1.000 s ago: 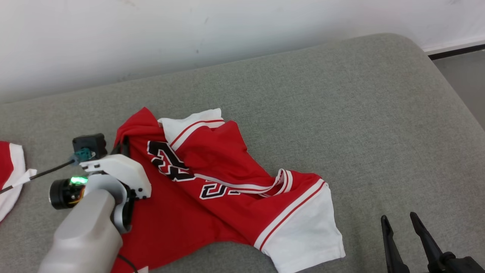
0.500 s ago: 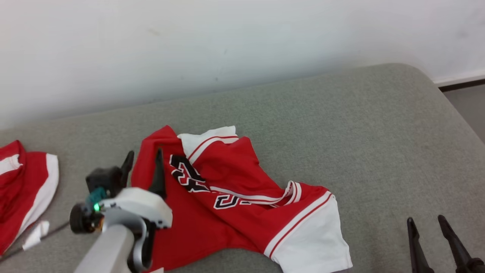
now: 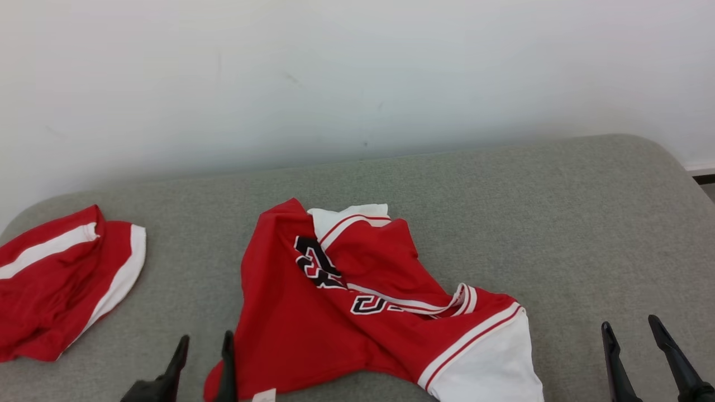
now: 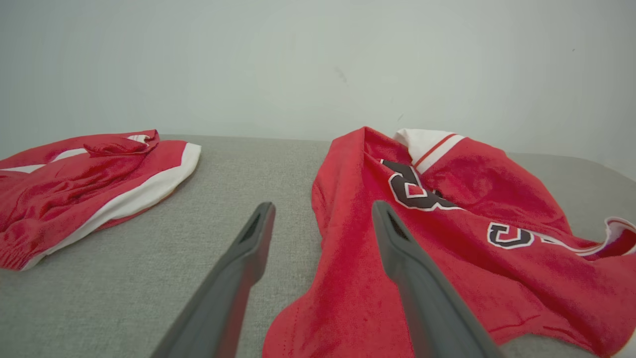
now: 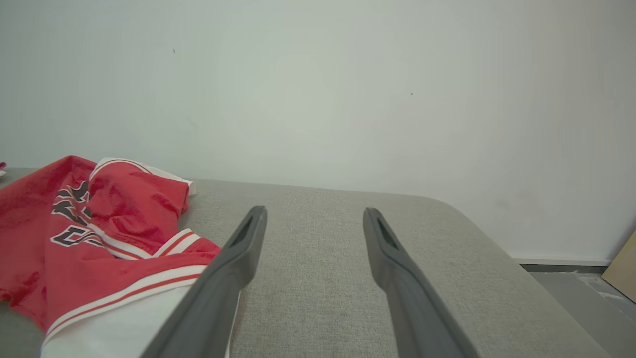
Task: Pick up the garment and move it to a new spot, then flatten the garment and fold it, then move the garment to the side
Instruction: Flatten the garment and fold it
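Observation:
The garment [image 3: 335, 324] is a red jersey with white sleeves and black numbers, lying crumpled on the grey cushion [image 3: 586, 223]. My left gripper [image 3: 204, 343] stands open at the jersey's lower left edge, its right finger beside the red cloth and nothing between the jaws. The left wrist view shows the left gripper [image 4: 323, 206] open over that edge of the garment [image 4: 447, 238]. My right gripper [image 3: 629, 325] is open at the lower right, clear of the white sleeve. In the right wrist view, the right gripper [image 5: 314, 213] points over bare cushion with the garment [image 5: 99, 223] to its left.
A second red and white piece of clothing [image 3: 61, 279] lies at the cushion's far left, also seen as the clothing [image 4: 89, 184] from the left wrist. A pale wall [image 3: 357, 84] runs close behind the cushion. The cushion's rounded right end drops to the floor [image 5: 571, 288].
My left gripper has opened, let go of the jersey's left edge and drawn back to the lower left. The head camera has tilted up, shifting the whole picture. The right gripper stays open.

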Motion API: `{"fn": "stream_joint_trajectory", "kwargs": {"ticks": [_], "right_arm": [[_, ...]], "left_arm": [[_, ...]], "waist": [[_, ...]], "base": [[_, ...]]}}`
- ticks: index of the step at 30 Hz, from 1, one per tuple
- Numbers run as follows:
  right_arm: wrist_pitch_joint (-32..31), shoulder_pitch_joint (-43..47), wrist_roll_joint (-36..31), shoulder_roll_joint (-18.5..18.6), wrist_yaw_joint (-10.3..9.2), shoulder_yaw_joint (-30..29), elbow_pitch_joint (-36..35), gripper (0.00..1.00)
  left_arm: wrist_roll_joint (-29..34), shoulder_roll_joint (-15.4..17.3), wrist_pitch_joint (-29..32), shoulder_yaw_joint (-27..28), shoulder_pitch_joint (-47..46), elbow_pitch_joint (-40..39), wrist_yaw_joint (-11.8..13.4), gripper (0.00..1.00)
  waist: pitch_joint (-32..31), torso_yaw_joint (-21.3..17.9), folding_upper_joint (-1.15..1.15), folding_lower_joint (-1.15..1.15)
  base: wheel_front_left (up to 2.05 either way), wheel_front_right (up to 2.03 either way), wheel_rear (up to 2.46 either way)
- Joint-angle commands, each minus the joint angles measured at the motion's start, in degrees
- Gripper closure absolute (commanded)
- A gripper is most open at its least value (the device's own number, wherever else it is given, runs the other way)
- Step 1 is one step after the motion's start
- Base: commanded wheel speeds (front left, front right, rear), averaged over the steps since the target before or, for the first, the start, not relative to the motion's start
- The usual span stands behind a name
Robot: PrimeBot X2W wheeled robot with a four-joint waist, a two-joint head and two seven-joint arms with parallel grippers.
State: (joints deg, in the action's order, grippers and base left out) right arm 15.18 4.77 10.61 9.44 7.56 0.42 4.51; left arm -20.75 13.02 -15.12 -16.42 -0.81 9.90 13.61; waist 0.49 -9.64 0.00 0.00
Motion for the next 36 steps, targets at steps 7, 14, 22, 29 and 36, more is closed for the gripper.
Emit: {"fn": "stream_joint_trajectory", "kwargs": {"ticks": [7,14,22,29,36], "right_arm": [[-0.07,0.80,0.16,0.17,-0.15,0.33,0.65,0.00],[-0.06,1.34,0.98,-0.32,-0.15,1.09,2.62,0.00],[-0.07,0.74,1.97,-0.87,-0.15,2.03,3.93,0.00],[-0.07,0.50,2.32,-1.11,-0.15,2.55,4.09,0.00],[-0.07,0.39,2.50,-0.91,-0.15,2.84,3.62,0.00]], "left_arm": [[3.78,-2.74,-0.03,5.22,6.64,-2.13,-3.35,0.00],[7.21,-5.81,-0.03,10.08,10.85,-2.66,-6.41,0.00],[9.97,-7.47,-0.03,13.72,12.58,-1.86,-10.70,0.00],[11.52,-8.58,-0.04,15.54,11.95,-0.69,-13.23,0.00],[12.77,-9.35,-0.03,16.58,11.25,-0.75,-14.62,0.00]], "waist": [[-0.57,3.98,0.00,0.00],[-1.80,5.55,0.00,0.00],[-2.56,6.07,0.00,0.00],[-2.55,5.88,0.00,0.00],[-2.46,5.29,0.00,0.00]], "base": [[0.00,0.00,0.00],[0.00,0.00,0.00],[0.00,0.00,0.00],[0.00,0.00,0.00],[0.00,0.00,0.00]]}}
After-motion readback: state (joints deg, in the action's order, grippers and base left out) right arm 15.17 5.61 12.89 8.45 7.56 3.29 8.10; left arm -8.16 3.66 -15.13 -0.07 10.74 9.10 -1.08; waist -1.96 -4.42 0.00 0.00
